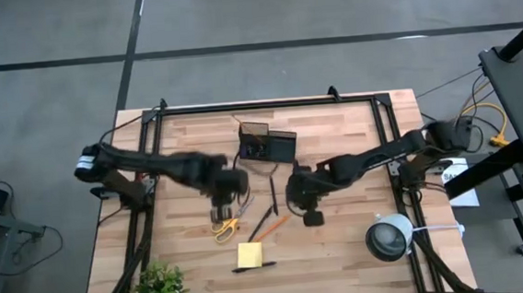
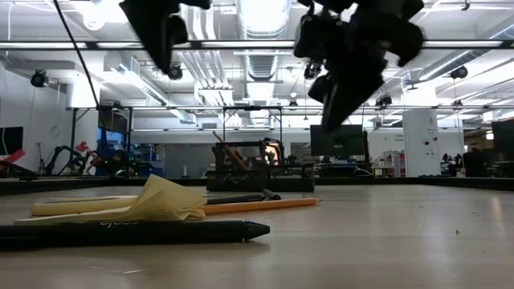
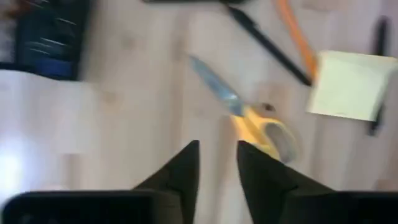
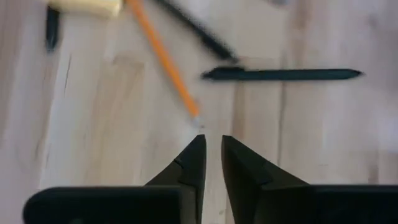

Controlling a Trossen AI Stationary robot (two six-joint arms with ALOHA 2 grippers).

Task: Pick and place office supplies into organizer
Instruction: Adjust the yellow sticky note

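The high view takes in the whole table [image 1: 361, 250]: the organizer [image 1: 268, 145] sits near the far edge at the middle, and the office supplies lie between it and the near edge. The yellow-handled scissors [image 1: 225, 225] lie below the left gripper [image 1: 222, 207], the orange pencil [image 1: 273, 227] and 2 black pens [image 1: 272, 194] sit in the middle, and the yellow sticky-note pad [image 1: 251, 254] lies nearer the front with another pen beside it. A green plant [image 1: 161, 288] and a round lamp [image 1: 390, 237] occupy the front corners.

The low view alone shows both grippers raised clear of the tabletop, and items standing up in the organizer [image 2: 261, 171].

The left wrist view shows the left gripper's [image 3: 217, 163] jaws parted by a narrow gap, holding nothing, with the scissors [image 3: 249, 115] just beyond them. The right wrist view shows the right gripper [image 4: 213, 154] nearly closed, a slim gap, empty, the pencil's [image 4: 163, 59] tip just ahead of its fingertips and a pen [image 4: 280, 74] beyond.

Bare wood lies right of the pens.
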